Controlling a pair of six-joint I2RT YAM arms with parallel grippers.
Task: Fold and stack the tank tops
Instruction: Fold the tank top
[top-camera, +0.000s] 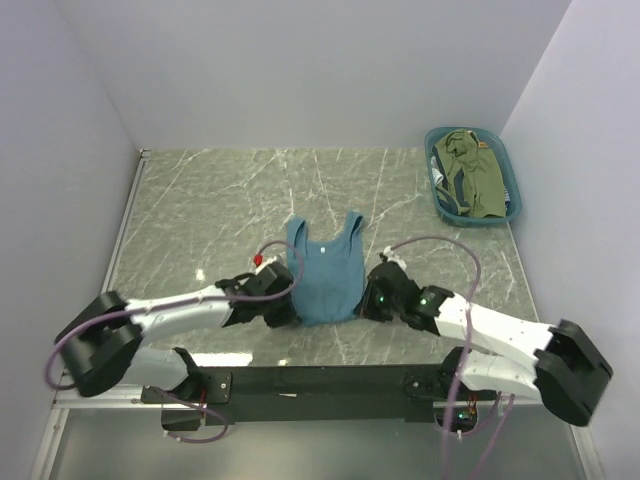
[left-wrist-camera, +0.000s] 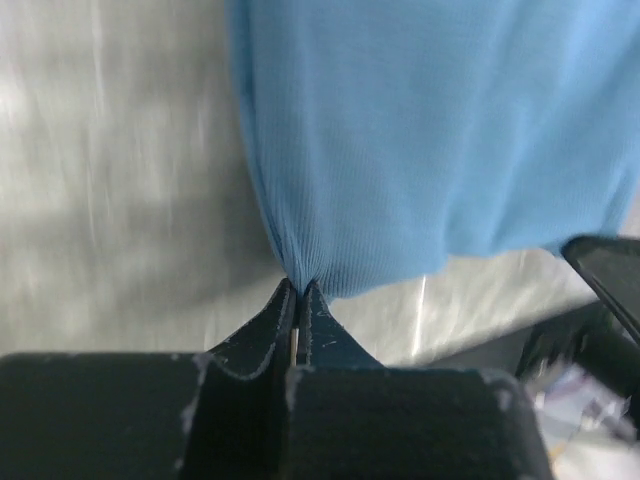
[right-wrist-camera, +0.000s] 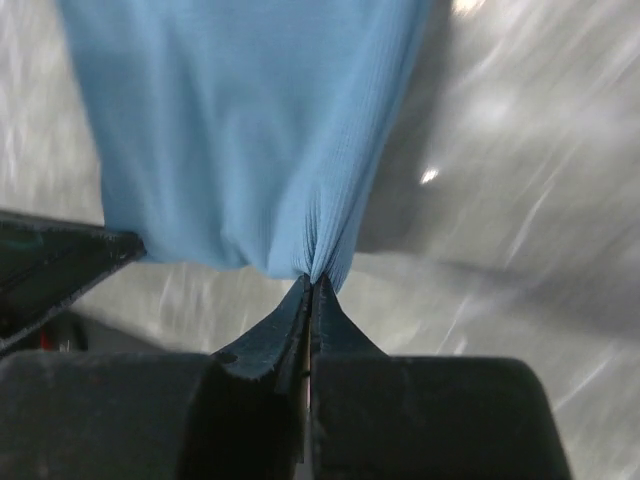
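The plain teal-blue tank top (top-camera: 324, 272) lies spread on the marble table, straps away from the arms. My left gripper (top-camera: 288, 312) is shut on its near left hem corner; the left wrist view shows the jaws (left-wrist-camera: 300, 285) pinching the blue ribbed cloth (left-wrist-camera: 440, 140). My right gripper (top-camera: 366, 303) is shut on the near right hem corner; the right wrist view shows the tips (right-wrist-camera: 312, 280) pinching the cloth (right-wrist-camera: 240, 130). The olive-green tank top (top-camera: 480, 178) lies in the basket. The striped top shows as a dark edge (top-camera: 443, 190) under it.
The teal plastic basket (top-camera: 508, 172) stands at the far right by the wall. White walls close in the table on the left, far and right sides. A black mounting bar (top-camera: 320, 382) runs along the near edge between the arm bases.
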